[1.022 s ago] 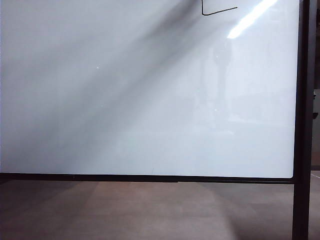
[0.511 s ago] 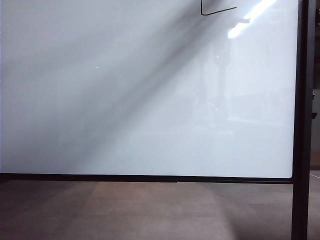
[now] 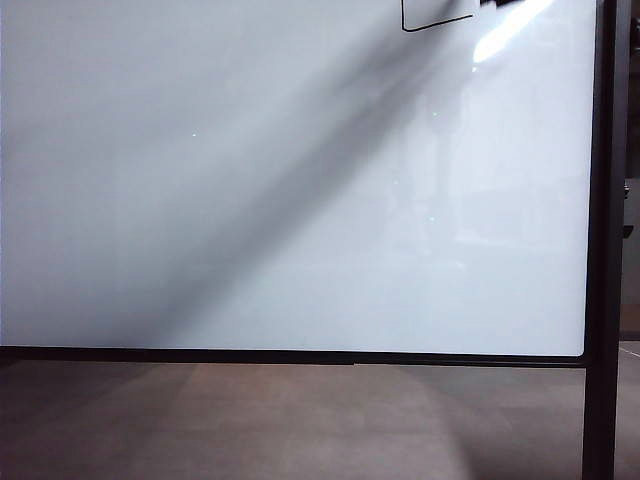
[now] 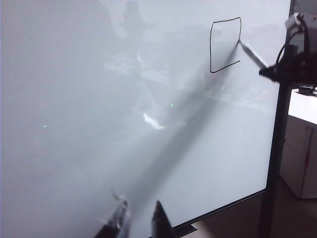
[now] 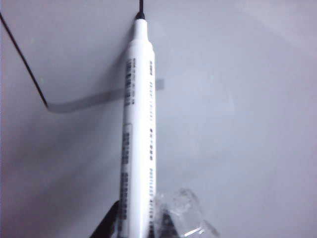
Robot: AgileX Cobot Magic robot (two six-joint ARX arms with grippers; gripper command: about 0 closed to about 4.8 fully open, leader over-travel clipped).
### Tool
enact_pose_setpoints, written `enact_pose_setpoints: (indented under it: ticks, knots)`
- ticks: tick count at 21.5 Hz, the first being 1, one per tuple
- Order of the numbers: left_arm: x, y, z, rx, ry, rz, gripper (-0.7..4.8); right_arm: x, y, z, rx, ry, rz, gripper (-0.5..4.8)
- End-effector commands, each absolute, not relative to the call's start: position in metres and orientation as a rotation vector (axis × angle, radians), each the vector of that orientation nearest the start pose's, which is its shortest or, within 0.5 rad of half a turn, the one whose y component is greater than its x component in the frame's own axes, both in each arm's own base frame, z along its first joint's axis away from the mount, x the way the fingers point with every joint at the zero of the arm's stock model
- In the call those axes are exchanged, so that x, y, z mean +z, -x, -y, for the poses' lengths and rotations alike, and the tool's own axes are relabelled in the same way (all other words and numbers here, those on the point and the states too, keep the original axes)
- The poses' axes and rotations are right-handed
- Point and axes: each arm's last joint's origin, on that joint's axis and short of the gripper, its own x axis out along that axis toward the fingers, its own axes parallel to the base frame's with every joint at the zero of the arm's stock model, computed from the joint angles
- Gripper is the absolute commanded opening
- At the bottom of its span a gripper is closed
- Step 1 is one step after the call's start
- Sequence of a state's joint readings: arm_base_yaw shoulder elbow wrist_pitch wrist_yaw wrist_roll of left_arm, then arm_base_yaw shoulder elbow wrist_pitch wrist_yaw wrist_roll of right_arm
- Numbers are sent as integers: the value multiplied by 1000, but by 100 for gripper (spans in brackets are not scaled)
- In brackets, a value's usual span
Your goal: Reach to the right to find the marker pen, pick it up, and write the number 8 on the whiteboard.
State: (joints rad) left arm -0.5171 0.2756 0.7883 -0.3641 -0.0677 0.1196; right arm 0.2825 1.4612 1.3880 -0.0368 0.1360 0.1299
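The whiteboard (image 3: 250, 200) fills the exterior view, and black marker lines of the number 8 (image 3: 437, 22) show at its top edge. In the left wrist view these lines form a square-cornered loop (image 4: 212, 44) that is open on its lower right side. The white marker pen (image 5: 138, 124) is held in my right gripper (image 5: 138, 225), which is shut on its barrel. The pen's black tip (image 5: 140, 14) touches the board. From the left wrist view the marker pen (image 4: 253, 55) meets the loop's right side, with the right gripper (image 4: 271, 70) behind it. My left gripper (image 4: 139, 210) is open and empty, low before the board.
The board's black frame (image 3: 300, 356) runs along the bottom and its black upright post (image 3: 600, 250) stands at the right. Brown floor (image 3: 300, 420) lies below. A white cabinet (image 4: 302, 148) stands beyond the post.
The arm's shadow across the board has shifted, and a dark tip now shows at the top edge just right of the drawn line. The bright reflection has moved slightly.
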Motion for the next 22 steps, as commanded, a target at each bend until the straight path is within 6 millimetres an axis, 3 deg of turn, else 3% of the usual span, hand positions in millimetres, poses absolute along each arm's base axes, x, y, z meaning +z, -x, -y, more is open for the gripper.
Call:
enact_pose_setpoints:
  ticks: [1,6,10,13,17,22]
  knots:
    - [364,-40,20,-438,-76,177,66,378,-324,-91,135,-123,-171,-7]
    - [364,-40,20,-438,-76,177,66,389,-313,-88,141,-133,-120,-7]
    - [364,-40,20,-438,-76,177,66,401,-296,-107,227,-107,-51,-7]
    - [363,-40,20,-438,-78,171,66,401,-298,-121,270,-109,-19,-7]
    - [363,-40,20,-441,-79,166,66,398,-312,-128,313,-125,-40,-7]
    - [362,-40,20,-441,-81,160,66,399,-313,-131,335,-132,-19,-7]
